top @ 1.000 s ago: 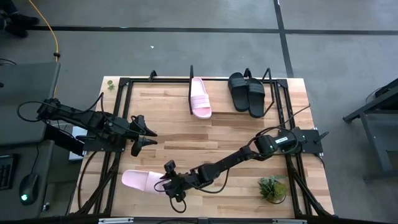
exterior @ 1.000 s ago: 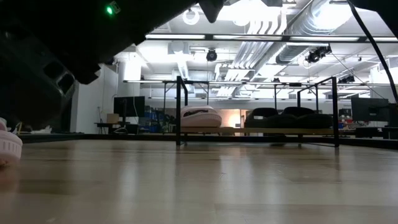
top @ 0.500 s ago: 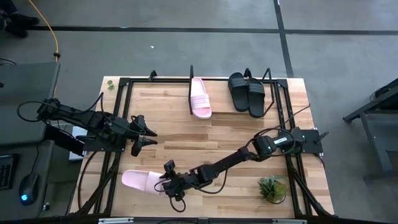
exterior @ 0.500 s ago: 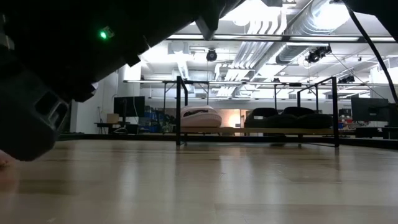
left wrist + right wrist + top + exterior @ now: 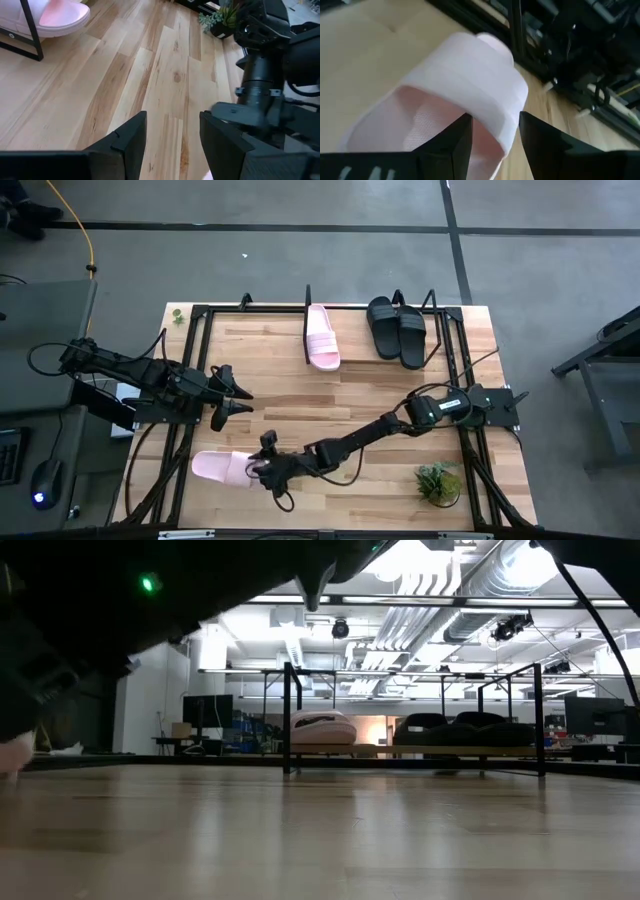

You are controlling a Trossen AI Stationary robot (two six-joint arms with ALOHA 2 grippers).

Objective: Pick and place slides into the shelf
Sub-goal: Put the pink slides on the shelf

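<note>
A pale pink slide (image 5: 215, 466) lies flat on the table near its front left corner. My right gripper (image 5: 262, 470) reaches it from the right, open, with the slide's broad strap (image 5: 470, 80) at its fingertips. On the shelf (image 5: 307, 310) at the far edge rest another pink slide (image 5: 322, 337) and two black slides (image 5: 397, 330); the low view shows them side by side on the shelf's board (image 5: 410, 752). My left gripper (image 5: 232, 395) waits open above the table's left side, touching nothing. My right gripper comes at the pink slide nearly level from the table's right. One finger (image 5: 452, 150) is inside the strap's opening and the other (image 5: 545, 150) is outside the strap's side wall (image 5: 507, 117). The slide's sole stays on the table. I cannot tell whether the pads press the strap.
A small potted plant (image 5: 438, 482) stands near the front right corner. A black rod frame (image 5: 190, 360) edges the table. Bare wood lies between the shelf and the arms, and part of the shelf's middle holds no slide.
My right gripper has gone a little toward the table's left edge, into the strap of the pink slide, and has tipped slightly. The slide has slid a short way left along the table, staying flat.
</note>
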